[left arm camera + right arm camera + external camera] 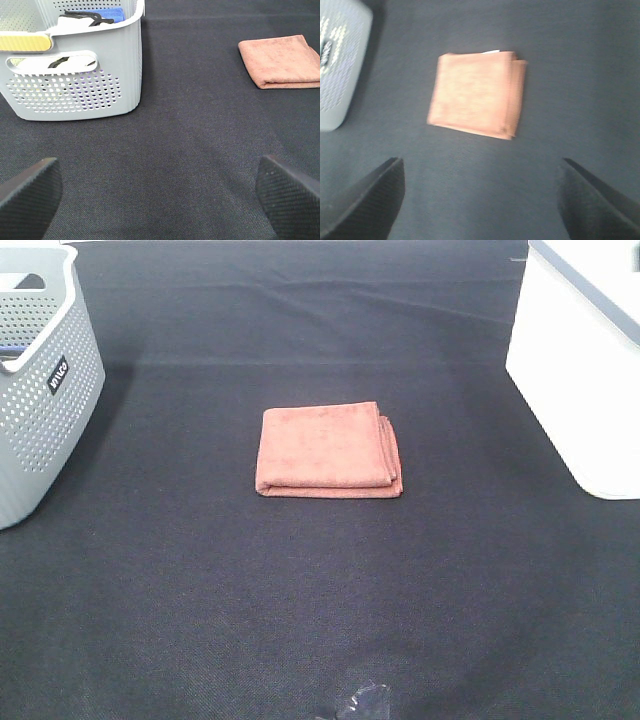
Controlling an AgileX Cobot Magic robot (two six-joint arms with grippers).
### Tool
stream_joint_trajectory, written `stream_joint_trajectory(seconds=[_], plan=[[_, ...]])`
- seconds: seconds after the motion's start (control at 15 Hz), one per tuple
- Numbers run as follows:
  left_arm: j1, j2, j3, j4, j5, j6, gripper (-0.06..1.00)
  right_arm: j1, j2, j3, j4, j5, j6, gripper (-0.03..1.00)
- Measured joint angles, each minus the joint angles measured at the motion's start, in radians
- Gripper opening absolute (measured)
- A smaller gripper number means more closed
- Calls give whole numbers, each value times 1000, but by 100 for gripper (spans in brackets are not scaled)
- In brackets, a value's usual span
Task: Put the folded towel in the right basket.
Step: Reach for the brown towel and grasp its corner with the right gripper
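A folded rust-orange towel lies flat on the black cloth in the middle of the table. It also shows in the left wrist view and, blurred, in the right wrist view. The white right basket stands at the far right. My left gripper is open and empty, low over the cloth near the left basket. My right gripper is open and empty, above the cloth with the towel ahead of it. Neither gripper shows in the exterior high view.
A grey perforated basket stands at the far left; in the left wrist view it holds blue and dark items. A small shiny scrap lies at the table's front edge.
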Motion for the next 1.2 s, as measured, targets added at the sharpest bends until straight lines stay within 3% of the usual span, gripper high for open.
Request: stream_joint_trajectory(seconds=[0.2,0.53,1.2], plan=[[0,0,0,0,0,0,100,67,284,-199,73,8,0,80],[0,0,0,0,0,0,100,108,560,-327,193,16,0,79],[0,0,0,0,0,0,99,137,914,-422,166,-82,1,78]])
